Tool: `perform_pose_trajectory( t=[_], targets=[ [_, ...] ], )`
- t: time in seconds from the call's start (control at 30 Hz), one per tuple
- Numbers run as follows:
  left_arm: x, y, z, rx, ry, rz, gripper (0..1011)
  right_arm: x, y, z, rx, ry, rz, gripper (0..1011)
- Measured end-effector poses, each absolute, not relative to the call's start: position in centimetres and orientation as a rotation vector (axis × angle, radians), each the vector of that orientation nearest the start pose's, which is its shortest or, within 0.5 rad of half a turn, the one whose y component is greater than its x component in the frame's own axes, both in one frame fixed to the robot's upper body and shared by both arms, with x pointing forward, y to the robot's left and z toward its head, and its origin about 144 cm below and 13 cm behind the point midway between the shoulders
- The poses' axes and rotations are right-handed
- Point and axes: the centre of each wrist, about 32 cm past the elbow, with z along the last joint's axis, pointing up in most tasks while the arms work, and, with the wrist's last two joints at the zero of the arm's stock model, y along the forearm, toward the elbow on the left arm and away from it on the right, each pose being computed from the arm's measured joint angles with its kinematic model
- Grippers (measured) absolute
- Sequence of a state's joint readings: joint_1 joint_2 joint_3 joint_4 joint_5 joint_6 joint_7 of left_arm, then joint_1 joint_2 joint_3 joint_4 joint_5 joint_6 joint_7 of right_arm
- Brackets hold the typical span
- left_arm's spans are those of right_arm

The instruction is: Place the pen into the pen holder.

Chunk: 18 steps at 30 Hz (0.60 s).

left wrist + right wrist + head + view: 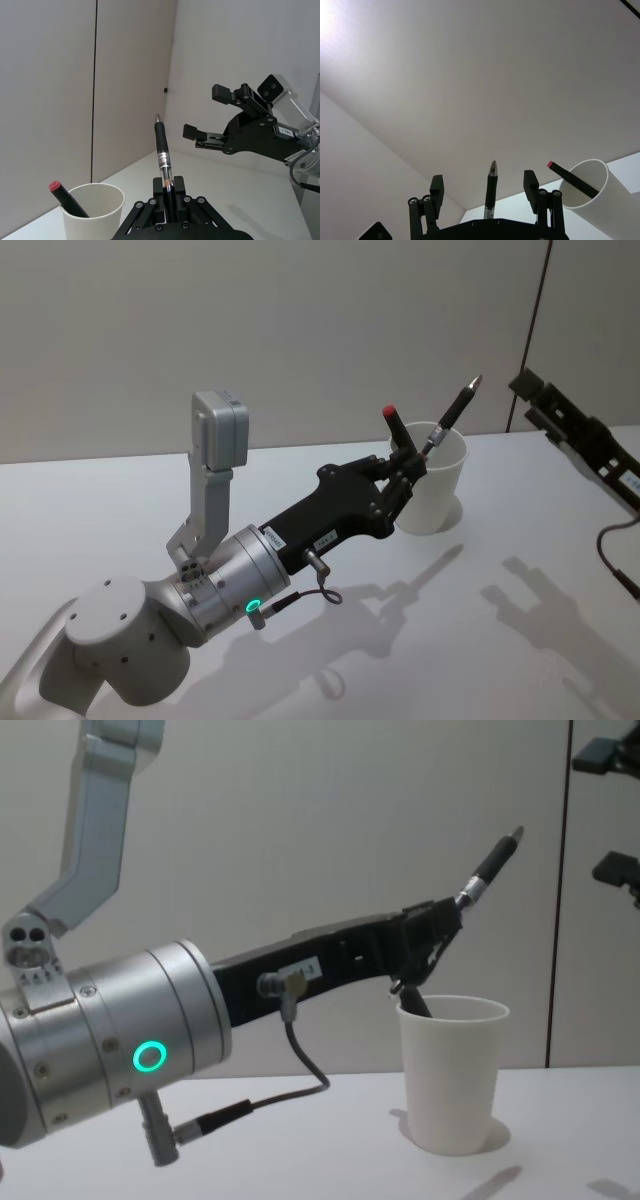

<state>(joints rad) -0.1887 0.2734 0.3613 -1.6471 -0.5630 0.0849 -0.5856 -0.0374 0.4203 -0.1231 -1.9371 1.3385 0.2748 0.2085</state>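
Fingers of the left gripper (416, 462) clamp the pen (452, 418) low on its barrel at centre of head view. Its tip slants to upper right, above the rim of the pen holder (435, 495), not inside it. White worktop (500, 640), plain grey wall (300, 320) behind w/ a dark vertical seam at right. A red-capped pen (394, 425) leans in the pen holder. Right gripper (531, 400) at upper right, fingers spread, holding nothing, well apart from the pen holder.

Left wrist view: pen (162, 155) upright at frame centre, pinched btwn the fingers; pen holder (95, 210) lower left; right gripper (207, 112) spread wide at right.

Right wrist view: own fingers wide apart at bottom. Pen (491, 192) shows btwn them farther off, touching neither; pen holder (600, 210) lower right.

Chest view: pen (490, 870) tilts up-right over pen holder (452, 1070), which stands on the worktop (300, 1150).
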Motion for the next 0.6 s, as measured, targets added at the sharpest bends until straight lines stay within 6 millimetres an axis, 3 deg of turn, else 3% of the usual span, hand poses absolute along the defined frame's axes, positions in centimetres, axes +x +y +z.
perform_pose_trajectory(
  t=[0.6],
  targets=[
    [48.8, 18.9, 120.7, -0.231, 0.097, 0.581, 129, 44.4, -24.9, 125.5, 0.572, 0.733, -0.833, 1001]
  ],
)
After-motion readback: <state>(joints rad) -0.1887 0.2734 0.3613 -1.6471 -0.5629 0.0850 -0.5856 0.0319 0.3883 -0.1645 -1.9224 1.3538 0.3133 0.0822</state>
